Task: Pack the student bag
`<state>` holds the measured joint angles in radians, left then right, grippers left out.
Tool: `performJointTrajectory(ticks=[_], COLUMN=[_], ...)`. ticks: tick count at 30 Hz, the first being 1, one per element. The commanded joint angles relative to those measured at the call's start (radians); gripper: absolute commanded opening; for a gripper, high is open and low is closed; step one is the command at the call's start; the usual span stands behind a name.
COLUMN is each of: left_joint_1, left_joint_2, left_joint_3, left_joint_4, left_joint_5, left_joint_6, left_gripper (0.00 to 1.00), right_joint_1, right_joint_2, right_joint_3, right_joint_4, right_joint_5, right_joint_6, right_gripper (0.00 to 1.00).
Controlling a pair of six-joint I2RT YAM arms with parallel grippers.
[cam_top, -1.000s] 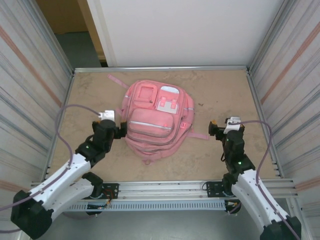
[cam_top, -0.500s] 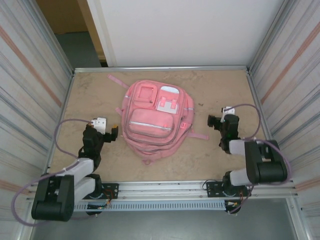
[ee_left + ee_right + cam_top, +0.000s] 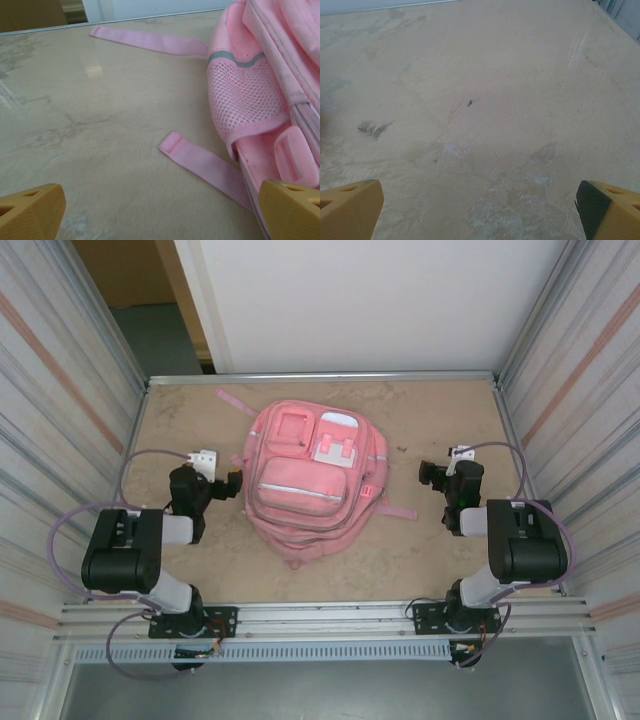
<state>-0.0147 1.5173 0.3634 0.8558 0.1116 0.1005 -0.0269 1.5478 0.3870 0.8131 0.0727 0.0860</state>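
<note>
At the middle of the table, the student bag is lying flat, pockets facing up (three loose straps are trailing beside it). Just beside the bag, the left gripper is sitting with jaws spread wide; the right gripper is sitting farther off, jaws likewise gaping over bare tabletop.

A: Any writing, label or number to read here?
B: None. The pale patches on the bag are too small to tell whether they carry print.
</note>
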Motion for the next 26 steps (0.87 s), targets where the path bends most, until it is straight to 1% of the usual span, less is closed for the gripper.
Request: performJointTrajectory(ticks=[1, 2, 3, 5, 11, 14, 17, 26], left_joint_1=[0.008, 0.0, -0.003, -0.003, -0.003, -0.004, -0.004, -0.003], left_joint_2=[-0.005, -0.002, -0.006, -0.004, -0.006, -0.006, -0.006, -0.006], left_joint_3=[0.047, 0.039, 0.051, 0.047, 0.049, 0.049, 0.049, 0.049], left_joint_4=[-0.056, -0.037, -0.072, -0.061, -0.067, -0.067, -0.069, -0.068], left_joint_5=[-0.098, -0.094, -0.078, -0.072, -0.07, -0.071, -0.07, -0.07], left_joint_6=[-0.049, -0.036, -0.027, -0.024, -0.024, -0.024, -0.023, -0.024], left_gripper=[0.99, 0.99, 0.99, 0.99, 0.99, 0.99, 0.99, 0.99], right_joint_1=[-0.007, -0.007, -0.006, -0.005, -0.008, -0.011, -0.005, -0.014], right_joint_2=[-0.008, -0.008, -0.008, -0.009, -0.006, -0.005, -0.006, -0.006], right_joint_3=[0.021, 0.022, 0.021, 0.021, 0.023, 0.025, 0.021, 0.023], right_joint_4=[-0.014, -0.012, -0.014, -0.012, -0.014, -0.017, -0.012, -0.015], right_joint_5=[-0.026, -0.024, -0.024, -0.025, -0.027, -0.066, -0.048, -0.058], right_joint_6=[0.008, 0.008, 0.009, 0.009, 0.008, 0.0, -0.004, 0.003], right_gripper=[0.99, 0.99, 0.99, 0.99, 0.99, 0.99, 0.99, 0.99])
